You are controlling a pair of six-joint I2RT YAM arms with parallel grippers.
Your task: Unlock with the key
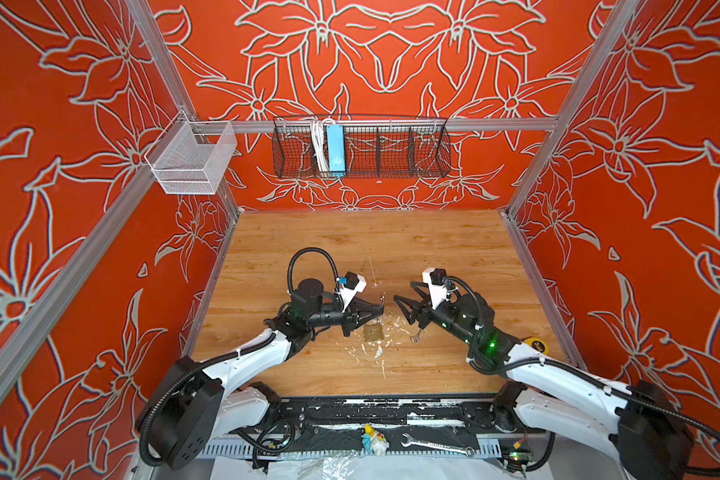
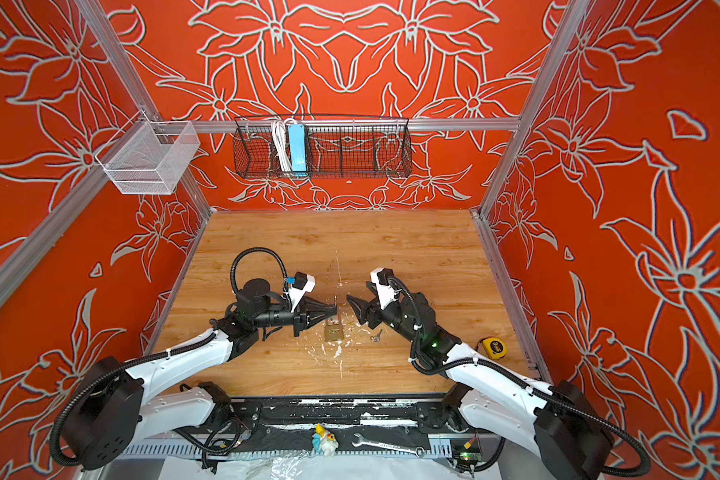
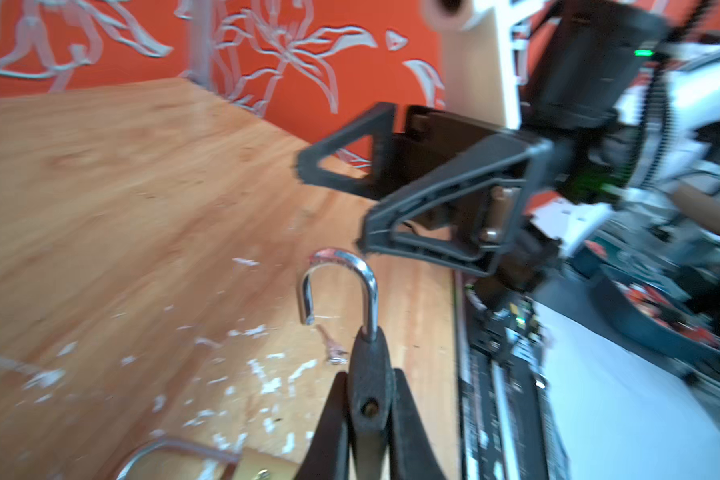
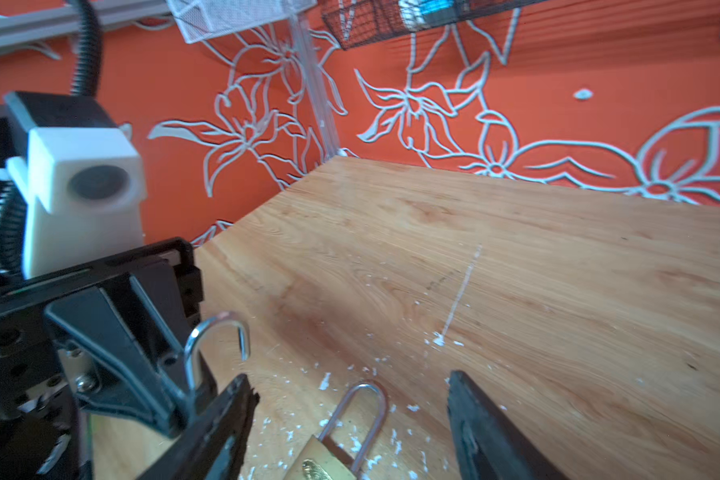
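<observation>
My left gripper [image 1: 381,309] is shut on a small dark padlock [image 3: 368,395] and holds it above the table. Its silver shackle [image 3: 341,286] stands swung open, and a keyhole shows in the body. A brass padlock [image 1: 373,332] lies flat on the wood just below that gripper, and its shackle [image 4: 362,411] looks seated. The small silver key [image 1: 415,336] lies on the table to the right of the brass padlock, under my right wrist. My right gripper [image 1: 400,305] faces the left one across a short gap, open and empty, with the brass padlock [image 4: 325,457] below its fingers.
White flecks are scattered over the wooden table [image 1: 350,249] around the padlocks. A yellow tape measure [image 1: 537,345] sits behind the right arm. A wrench [image 1: 437,444] and a small toy figure [image 1: 373,440] lie on the front rail. Wire baskets [image 1: 362,147] hang on the back wall.
</observation>
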